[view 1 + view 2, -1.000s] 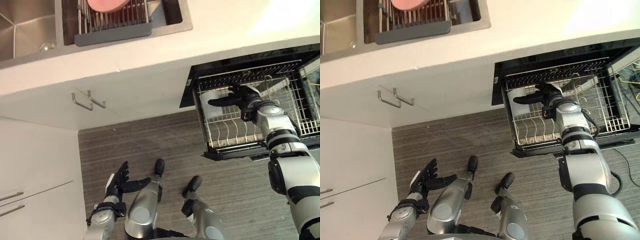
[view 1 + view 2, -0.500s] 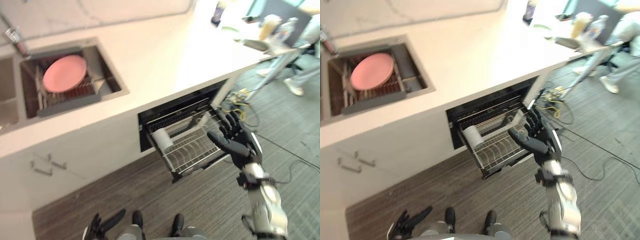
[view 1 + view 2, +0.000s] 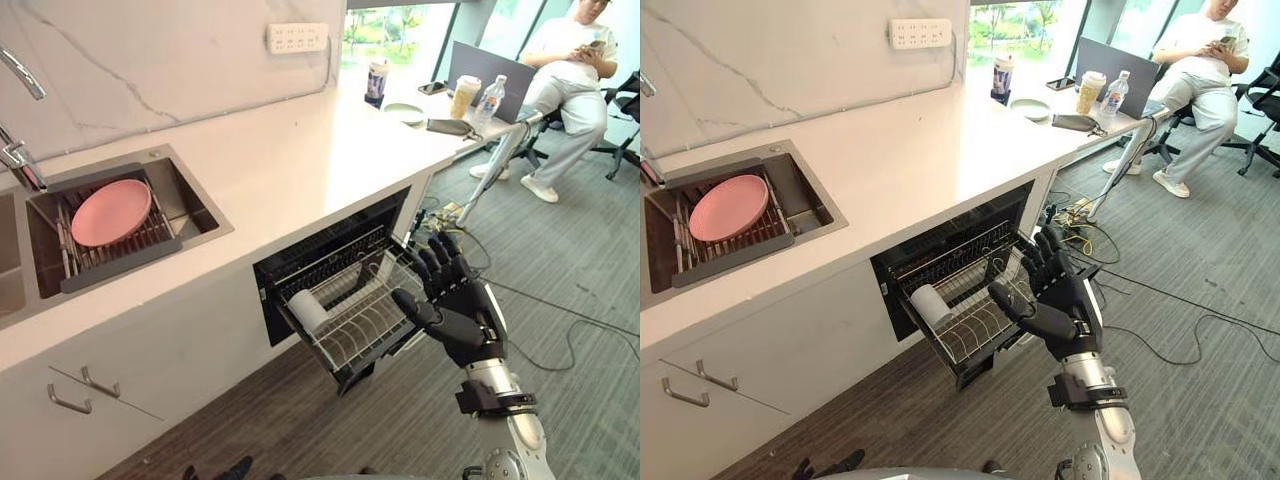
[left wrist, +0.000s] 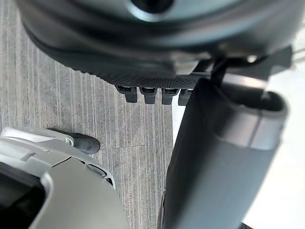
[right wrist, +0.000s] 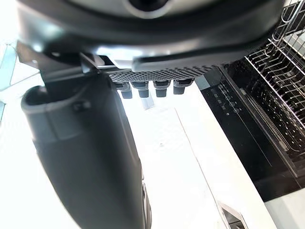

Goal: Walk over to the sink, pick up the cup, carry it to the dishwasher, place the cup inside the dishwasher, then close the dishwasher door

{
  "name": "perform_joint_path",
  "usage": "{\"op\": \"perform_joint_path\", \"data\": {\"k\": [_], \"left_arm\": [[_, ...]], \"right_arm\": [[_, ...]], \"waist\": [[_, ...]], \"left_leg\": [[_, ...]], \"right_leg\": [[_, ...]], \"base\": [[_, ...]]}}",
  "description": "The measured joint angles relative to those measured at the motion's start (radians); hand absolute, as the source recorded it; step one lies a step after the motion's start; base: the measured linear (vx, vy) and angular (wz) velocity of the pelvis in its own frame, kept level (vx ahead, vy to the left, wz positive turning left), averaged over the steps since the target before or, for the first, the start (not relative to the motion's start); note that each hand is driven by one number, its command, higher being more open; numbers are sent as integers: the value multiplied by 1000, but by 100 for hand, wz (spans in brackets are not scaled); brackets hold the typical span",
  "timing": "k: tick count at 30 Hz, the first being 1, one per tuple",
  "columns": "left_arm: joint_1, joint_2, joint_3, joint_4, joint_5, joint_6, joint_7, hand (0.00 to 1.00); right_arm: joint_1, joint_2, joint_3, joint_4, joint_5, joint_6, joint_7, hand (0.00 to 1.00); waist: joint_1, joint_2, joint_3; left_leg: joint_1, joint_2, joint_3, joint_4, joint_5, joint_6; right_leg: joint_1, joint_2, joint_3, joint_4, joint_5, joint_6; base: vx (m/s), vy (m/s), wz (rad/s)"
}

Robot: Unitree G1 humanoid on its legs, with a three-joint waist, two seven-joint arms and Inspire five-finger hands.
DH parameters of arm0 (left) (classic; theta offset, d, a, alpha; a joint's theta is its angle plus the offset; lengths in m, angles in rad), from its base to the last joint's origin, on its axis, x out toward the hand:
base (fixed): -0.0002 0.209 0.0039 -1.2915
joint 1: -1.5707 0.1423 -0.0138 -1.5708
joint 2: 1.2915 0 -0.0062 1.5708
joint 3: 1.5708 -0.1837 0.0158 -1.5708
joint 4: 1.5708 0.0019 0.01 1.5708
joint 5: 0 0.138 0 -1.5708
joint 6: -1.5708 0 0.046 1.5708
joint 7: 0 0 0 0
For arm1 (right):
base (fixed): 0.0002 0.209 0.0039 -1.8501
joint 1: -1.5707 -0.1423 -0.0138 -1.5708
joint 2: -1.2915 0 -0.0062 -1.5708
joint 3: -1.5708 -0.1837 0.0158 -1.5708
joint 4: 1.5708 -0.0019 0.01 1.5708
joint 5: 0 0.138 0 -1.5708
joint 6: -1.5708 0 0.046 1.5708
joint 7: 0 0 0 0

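We see right hand [image 3: 463, 320] released, fingers spread, near the pulled-out rack's [image 3: 362, 322] outer corner. Cup [image 3: 307, 310] lies inside. Left hand [image 4: 143, 71] relaxed above floor [image 4: 71, 105].

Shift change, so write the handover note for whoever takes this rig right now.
Right hand: open, holding nothing, raised in front of the pulled-out rack.
Left hand: open, idle, hanging low over the floor.
Cup: lying on its side in the rack of the open dishwasher.
Done: cup placed.
Left: shut the dishwasher.
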Motion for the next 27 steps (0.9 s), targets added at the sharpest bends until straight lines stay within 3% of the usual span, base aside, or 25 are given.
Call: {"op": "perform_joint_path", "data": {"k": [7,10,12,14,15,16,17,18,19,20,22,24,25,26,27], "left_arm": [[-2,-9,-17,-21,42,-22,48,100],[-9,-27,-18,-57,78,-43,66,100],[3,-60,-17,-79,84,-49,113,100],[-3,-57,-10,-85,121,-53,138,100],[-19,-50,-3,-89,173,-57,153,100],[-20,-57,-1,-96,209,-64,162,100],[-5,-77,-5,-119,291,-79,177,100],[7,-86,-13,-133,316,-80,181,100],[19,-95,-20,-144,344,-79,176,100],[14,-81,-23,-144,370,-76,172,100],[23,-71,-45,-143,392,-71,164,100],[27,-51,-83,-140,413,-71,158,100],[24,-33,-106,-140,433,-72,156,100],[17,-1,-146,-139,443,-70,153,100],[-5,38,-191,-132,451,-55,150,100]], "right_arm": [[-85,-56,22,0,22,17,31,100],[-139,-98,57,1,29,23,31,100],[-171,-122,85,0,35,35,35,100],[-196,-122,72,2,39,35,34,100],[-198,-119,36,3,59,18,23,100],[-198,-120,19,8,69,13,12,100],[-198,-125,-30,19,89,4,-9,100],[-197,-129,-44,20,95,-3,-12,100],[-197,-132,-58,25,98,-23,-15,100],[-199,-114,-45,29,95,-25,-27,100],[-197,-103,-5,31,92,-25,-26,100],[-191,-94,8,48,90,-25,-29,100],[-187,-86,9,54,76,-25,-34,100],[-171,-73,14,55,69,-27,-41,100],[-125,-52,20,47,40,-32,-48,100]], "waist": [[9,22,20],[41,40,53],[64,68,61],[69,36,51],[56,38,55],[53,44,55],[44,67,42],[38,82,33],[29,102,20],[37,92,25],[37,86,25],[36,80,29],[32,80,30],[21,62,43],[-2,47,49]], "left_leg": [[-36,10,-41,93,-31,5],[-79,17,-92,166,-50,2],[-102,19,-108,180,-75,15],[-115,27,-10,181,-112,74],[-162,78,169,328,-135,111],[-165,101,241,384,-139,115],[-123,129,345,383,-136,96],[-103,129,350,337,-129,54],[-80,94,320,205,-112,1],[-48,49,285,108,-55,9],[-24,12,234,33,-22,20],[-18,3,187,30,-26,28],[-9,-5,163,33,-32,37],[9,-17,124,34,-39,47],[13,-16,57,40,-42,51]], "right_leg": [[31,0,-41,2,-2,-5],[50,0,-100,18,-12,-13],[53,3,-152,48,-27,-14],[48,-32,-229,27,-34,-21],[49,-60,-321,27,-35,-24],[58,-67,-362,32,-41,-18],[72,-77,-456,63,-65,1],[72,-77,-492,89,-81,10],[64,-90,-552,145,-107,30],[64,-122,-584,192,-118,27],[63,-164,-612,274,-140,34],[32,-233,-596,449,-148,33],[-5,-281,-544,586,-144,-4],[-89,-321,-400,768,-142,-134],[-178,-229,-135,815,-210,-89]], "base": [[-26,-33,17],[-127,-37,56],[-158,-37,78],[-70,13,122],[-22,54,152],[16,114,225],[34,107,177],[63,186,208],[59,181,151],[55,162,132],[59,75,80],[122,68,75],[192,105,88],[225,74,126],[158,34,133]]}}
